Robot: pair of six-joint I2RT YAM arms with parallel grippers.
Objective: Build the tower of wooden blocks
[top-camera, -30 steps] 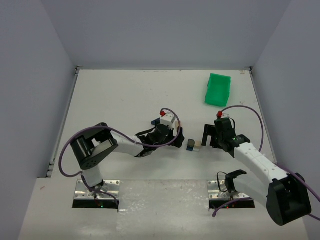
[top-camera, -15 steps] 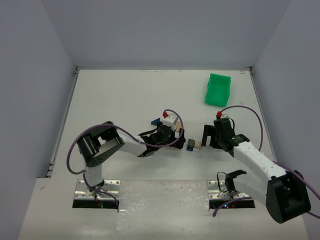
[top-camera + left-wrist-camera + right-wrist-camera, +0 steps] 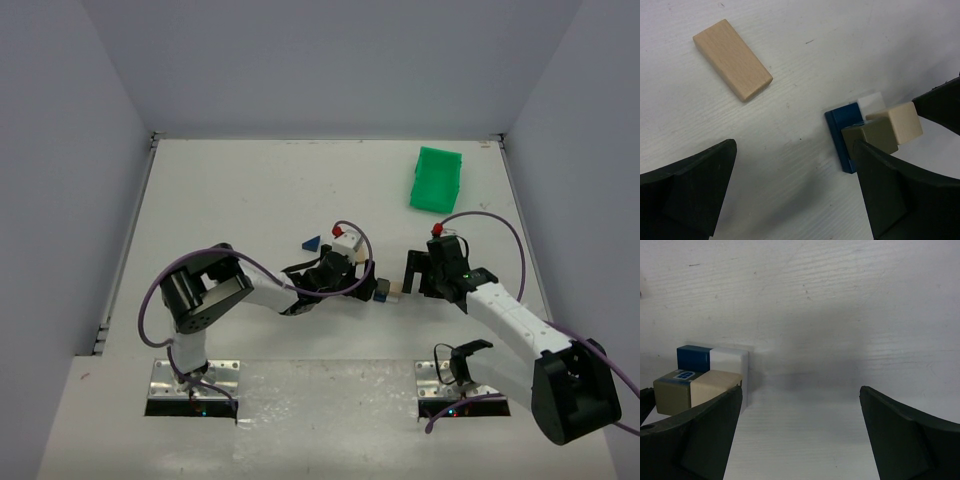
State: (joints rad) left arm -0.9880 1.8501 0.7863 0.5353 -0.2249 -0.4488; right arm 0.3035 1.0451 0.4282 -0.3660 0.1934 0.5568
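Observation:
The wood block tower [image 3: 386, 290] is a small two-layer cluster: a dark blue block [image 3: 841, 139] and a white block [image 3: 871, 102] below, an olive block [image 3: 871, 137] and a tan cube [image 3: 901, 122] on top. My left gripper [image 3: 366, 284] is open just left of it, with one finger [image 3: 900, 200] beside the olive block and nothing between the fingers. Right of the cluster, my right gripper [image 3: 413, 271] is open and empty, the tower [image 3: 705, 377] at its left finger [image 3: 695, 440]. A tan oblong block [image 3: 733, 59] lies loose. A blue wedge [image 3: 310, 243] lies to the left.
A green plastic bin [image 3: 436, 178] stands at the back right. Grey walls close the table [image 3: 240, 190] on three sides. The two arm bases [image 3: 195, 385] sit at the near edge.
My left arm has moved right toward the block cluster, uncovering the blue wedge behind it. The right arm and the blocks have not moved.

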